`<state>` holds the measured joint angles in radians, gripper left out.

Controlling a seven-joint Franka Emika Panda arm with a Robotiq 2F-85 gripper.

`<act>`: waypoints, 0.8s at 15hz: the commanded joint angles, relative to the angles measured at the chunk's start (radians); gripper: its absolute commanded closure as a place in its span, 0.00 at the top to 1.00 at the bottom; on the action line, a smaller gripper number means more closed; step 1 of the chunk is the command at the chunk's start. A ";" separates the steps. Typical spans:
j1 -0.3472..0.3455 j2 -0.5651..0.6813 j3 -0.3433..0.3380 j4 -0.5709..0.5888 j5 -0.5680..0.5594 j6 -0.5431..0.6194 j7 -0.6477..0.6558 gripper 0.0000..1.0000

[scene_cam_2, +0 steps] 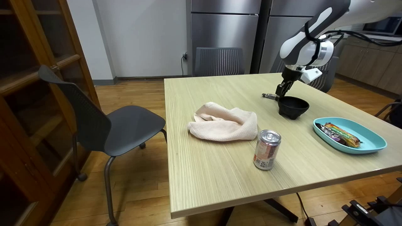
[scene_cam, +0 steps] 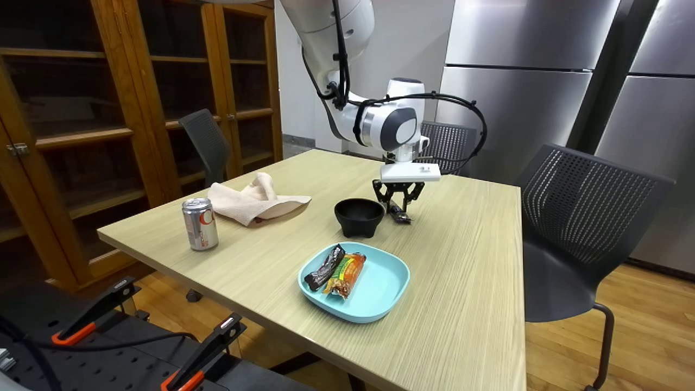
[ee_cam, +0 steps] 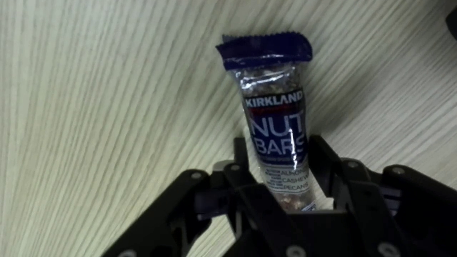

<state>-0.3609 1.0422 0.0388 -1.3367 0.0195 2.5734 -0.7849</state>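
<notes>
One nut bar lies on the counter between the fingers of the hand. They stand narrowly apart, little more than the bar's width; whether they grip it, I cannot tell. The hand points down, near the counter, beside a black bowl.

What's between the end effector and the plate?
The bowl: in an exterior view it stands between the end effector and the plate.
</notes>
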 commanded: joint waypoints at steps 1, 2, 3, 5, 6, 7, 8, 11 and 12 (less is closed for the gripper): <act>0.012 0.021 -0.010 0.049 -0.026 -0.035 0.026 0.18; 0.014 0.019 -0.011 0.049 -0.025 -0.032 0.029 0.09; 0.011 0.015 -0.009 0.043 -0.023 -0.029 0.028 0.03; 0.015 0.000 -0.018 0.028 -0.019 -0.017 0.051 0.06; 0.015 -0.009 -0.020 0.017 -0.016 -0.014 0.063 0.05; 0.014 -0.024 -0.023 0.000 -0.013 -0.003 0.084 0.06; 0.012 -0.038 -0.025 -0.015 -0.009 0.004 0.104 0.06; 0.005 -0.078 -0.033 -0.060 0.002 0.023 0.189 0.06; 0.001 -0.089 -0.032 -0.072 0.006 0.031 0.215 0.05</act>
<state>-0.3592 1.0225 0.0166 -1.3330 0.0205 2.5852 -0.6538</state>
